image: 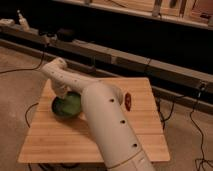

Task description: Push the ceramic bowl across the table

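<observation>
**Operator:** At the left-middle of the frame, the green ceramic bowl (67, 105) sits on the left half of the desk (60, 140), nearer the far-left corner than the front edge. My gripper (64, 95) is at the bowl's far rim, at the end of the white arm (107, 125) that crosses the frame from the lower right.

**Observer:** Are the jaws spread or pressed together?

**Operator:** I cannot tell; the wrist housing hides them. I also cannot say whether they touch the rim or only sit just beside it.

**Observer:** So how do you mean to do the push well?

**Operator:** I judge it best to stay low against the bowl's wall, not on top of the lip, so it slides and does not tip. A glossy dish on smooth bamboo should glide easily, so I'd go slow and steady and press through its middle, or it may spin off sideways. I'd also watch the desk edges, since the bowl is already close to the left one.

**Observer:** Any labels or writing?

**Operator:** None I can read. There is a small red object (128, 99) on the desk, but whether it carries text I cannot make out.
</observation>
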Robot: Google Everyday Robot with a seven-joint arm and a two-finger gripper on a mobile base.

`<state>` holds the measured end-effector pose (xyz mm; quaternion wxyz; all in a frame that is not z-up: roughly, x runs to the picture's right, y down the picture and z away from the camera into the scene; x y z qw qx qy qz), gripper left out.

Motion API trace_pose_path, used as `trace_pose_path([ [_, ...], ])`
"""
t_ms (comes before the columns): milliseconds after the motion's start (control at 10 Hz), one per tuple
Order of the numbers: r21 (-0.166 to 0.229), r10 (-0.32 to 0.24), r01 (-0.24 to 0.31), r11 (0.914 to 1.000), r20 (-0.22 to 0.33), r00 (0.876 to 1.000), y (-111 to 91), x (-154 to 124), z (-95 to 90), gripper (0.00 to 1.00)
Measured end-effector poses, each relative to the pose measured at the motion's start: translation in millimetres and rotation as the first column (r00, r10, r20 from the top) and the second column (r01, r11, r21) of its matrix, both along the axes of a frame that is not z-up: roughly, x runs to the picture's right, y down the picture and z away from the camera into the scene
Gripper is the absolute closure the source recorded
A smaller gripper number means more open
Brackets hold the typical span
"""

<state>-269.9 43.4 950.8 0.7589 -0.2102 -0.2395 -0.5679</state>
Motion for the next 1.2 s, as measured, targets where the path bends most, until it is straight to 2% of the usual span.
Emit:
trace_pose_path([
  [400,0.015,0.05,-0.051,0.9986,0.058,0.997,-2.6,-5.0,13.6,1.0],
  [700,0.054,0.052,-0.057,0.9969,0.096,0.994,-6.7,-9.3,22.6,1.0],
  [1200,0.092,0.046,-0.057,0.9941,0.116,0.992,-15.6,-14.4,24.1,1.0],
])
